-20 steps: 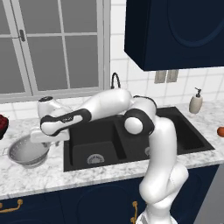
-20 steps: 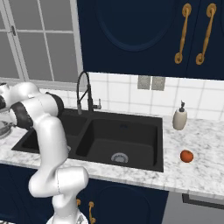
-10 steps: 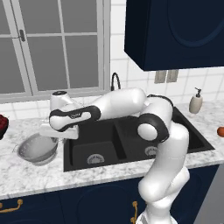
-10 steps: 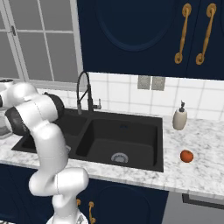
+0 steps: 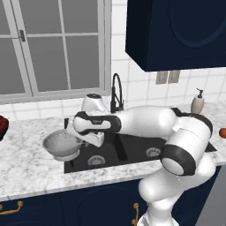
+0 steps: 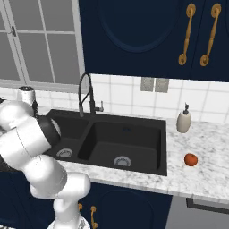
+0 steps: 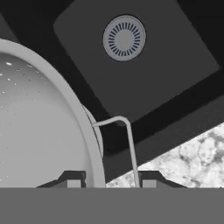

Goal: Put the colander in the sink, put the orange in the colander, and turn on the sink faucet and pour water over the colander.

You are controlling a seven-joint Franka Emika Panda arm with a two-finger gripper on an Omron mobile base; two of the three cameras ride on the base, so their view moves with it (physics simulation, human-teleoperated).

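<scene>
colander (image 5: 63, 143): silvery, perforated, wire handle | jaws: pinching its rim, lifted

A silvery-grey colander (image 5: 63, 145) dotted with tiny holes is hanging from the jaws over the matte-black sink (image 6: 117, 144), whose drains are showing silver. Right of the sink, on white-and-grey speckled marble counter (image 6: 205, 170), an orange (image 6: 191, 159) is glowing near a white soap bottle (image 6: 183, 120).
</scene>
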